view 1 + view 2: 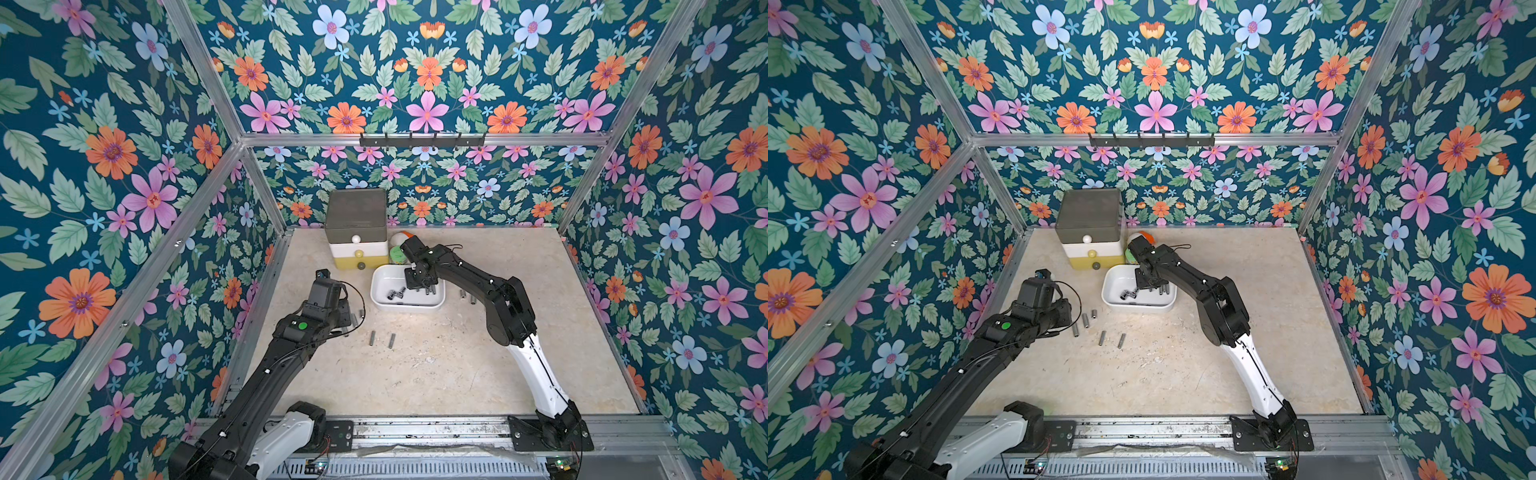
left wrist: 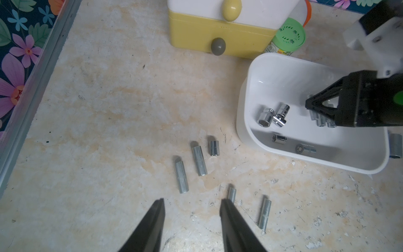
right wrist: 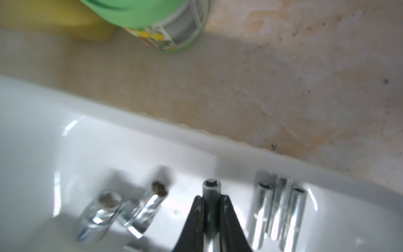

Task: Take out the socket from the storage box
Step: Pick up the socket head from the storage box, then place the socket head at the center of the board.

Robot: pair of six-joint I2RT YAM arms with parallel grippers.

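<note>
Nearest, left arm (image 1: 266,374), black, stretched in from the front rail over the near-left part of the bench (image 1: 436,365). Pale marbled bench, walled in flowered paper. Right arm (image 1: 498,299) bent from the same rail toward the back, wrist tipped down into the box (image 1: 405,307). Stacked drawers (image 1: 356,226) at the back, grey over white over yellow, ball knobs facing forward. Shallow white box flat on the bench just in front of them and to their right, plain in both top views (image 1: 1138,305). Green-capped bottle (image 2: 289,36) standing close behind the box, beside the drawers.

Left hand (image 2: 192,200) above the bench, well apart from the box, fingers partway apart, nothing between them. Right hand (image 3: 212,197) down inside the box, fingers pinched on both sides of one socket (image 3: 211,185), open end showing past the tips. Cannot tell whether lifted off the box floor.

Three long sockets (image 3: 279,207) side by side next to it. Chrome cluster (image 2: 272,115) and two single pieces elsewhere in the box. Five loose sockets (image 2: 199,160) on the bench ahead of the left hand, two more (image 1: 467,296) right of the box.
</note>
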